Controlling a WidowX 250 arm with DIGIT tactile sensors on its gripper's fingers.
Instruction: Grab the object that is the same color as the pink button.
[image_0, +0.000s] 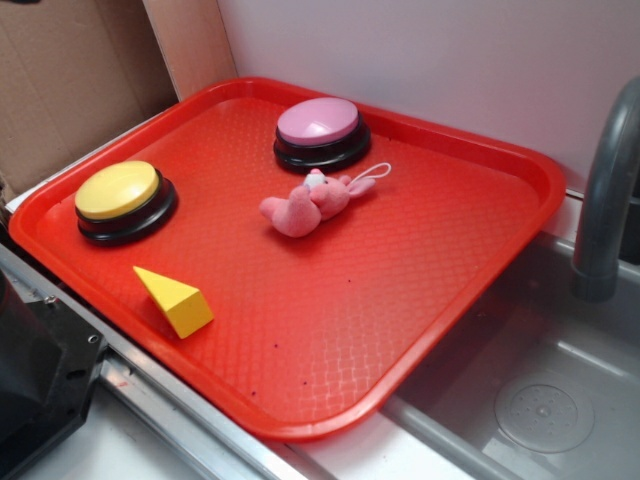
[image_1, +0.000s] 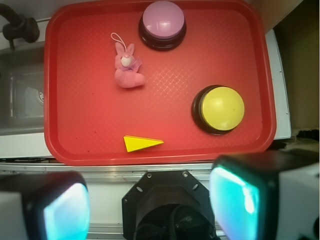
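Gripper (image_1: 152, 200) fingers filled the bottom of my wrist view, one blurred pad (image_1: 55, 210) low on the left and the other at lower right, spread wide apart with nothing between them, and I saw a black mount in the gap between them. They hung outside the tray (image_1: 70, 125), off its near edge, clear of everything on it; in the exterior view I could not see the gripper at all. I took the tray as my landmark: it was red, textured, and sat beside a metal sink (image_0: 540, 400) with a grey faucet (image_0: 605, 200) rising at the sink's far side. On the tray's far edge stood the pink button (image_1: 162, 21), its light dome on a black base. Just beside that button, toward the tray's middle, lay the bunny (image_1: 127, 69), a small fuzzy pink toy on its side, its ears and white string loop pointing toward the far edge, close to the button's base but, as far as I could tell, not touching it. A yellow button (image_1: 222, 108) of the same shape stood well apart from it, near one end of the tray. A yellow wedge (image_1: 141, 143) lay near the tray's near edge, between the bunny and my gripper, touching neither. Cardboard (image_0: 70, 80) stood behind the tray's far corner.
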